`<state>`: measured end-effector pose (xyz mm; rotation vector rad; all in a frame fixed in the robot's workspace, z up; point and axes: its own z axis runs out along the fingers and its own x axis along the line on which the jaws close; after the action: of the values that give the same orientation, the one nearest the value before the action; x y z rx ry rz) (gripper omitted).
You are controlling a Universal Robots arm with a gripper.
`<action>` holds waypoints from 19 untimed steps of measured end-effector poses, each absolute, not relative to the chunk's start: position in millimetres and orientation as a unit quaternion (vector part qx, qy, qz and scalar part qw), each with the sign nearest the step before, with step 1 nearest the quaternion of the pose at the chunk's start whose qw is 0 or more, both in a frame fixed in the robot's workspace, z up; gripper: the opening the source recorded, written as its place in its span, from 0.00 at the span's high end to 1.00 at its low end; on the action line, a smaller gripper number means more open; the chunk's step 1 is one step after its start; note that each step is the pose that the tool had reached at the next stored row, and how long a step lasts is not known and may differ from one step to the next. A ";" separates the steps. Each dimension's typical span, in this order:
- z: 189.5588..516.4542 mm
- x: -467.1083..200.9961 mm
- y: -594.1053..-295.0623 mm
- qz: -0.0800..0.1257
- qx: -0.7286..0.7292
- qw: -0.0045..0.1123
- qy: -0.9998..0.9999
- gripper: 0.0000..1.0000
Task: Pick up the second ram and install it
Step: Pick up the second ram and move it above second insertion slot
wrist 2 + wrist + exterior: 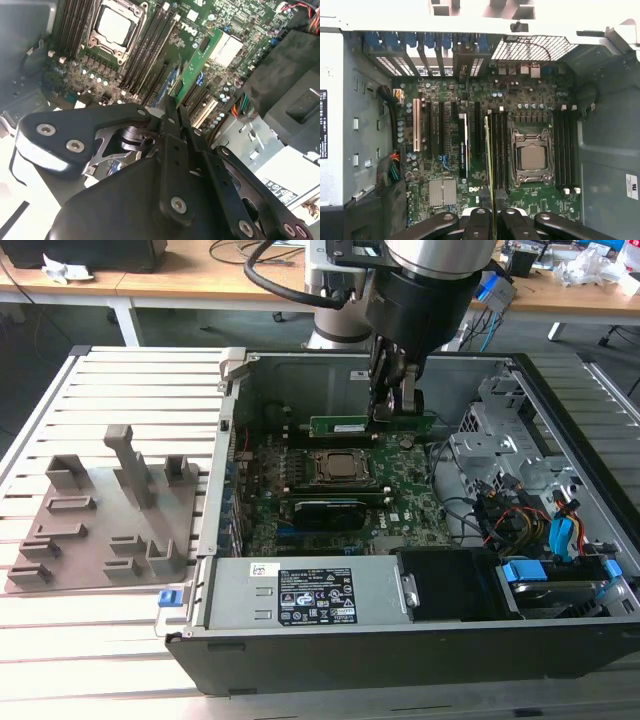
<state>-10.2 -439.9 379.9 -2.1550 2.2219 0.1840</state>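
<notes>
Case [400, 660] on the surface [130, 390] - holder plate [100, 530] on the exterior view's left. Motherboard [410, 505] inside - second ram [345, 427] between the fingers [381, 390], behind the socket [340, 468].

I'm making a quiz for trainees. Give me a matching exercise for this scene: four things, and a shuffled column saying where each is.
1 second ram
2 processor socket
3 grey fixture
4 power supply

A on the slatted table
B in the gripper
C middle of the motherboard
D along the case wall nearest the exterior camera

Pairs: 1-B, 2-C, 3-A, 4-D
</notes>
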 end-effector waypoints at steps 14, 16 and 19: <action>349.3 -4.2 -397.3 0.060 -0.695 0.020 0.716 0.86; 347.7 -3.2 -397.1 0.059 -0.695 0.020 0.716 0.86; 347.6 -3.2 -397.1 0.059 -0.695 0.020 0.716 0.86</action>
<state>-3.2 -397.1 347.6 -2.1556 2.2227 0.1845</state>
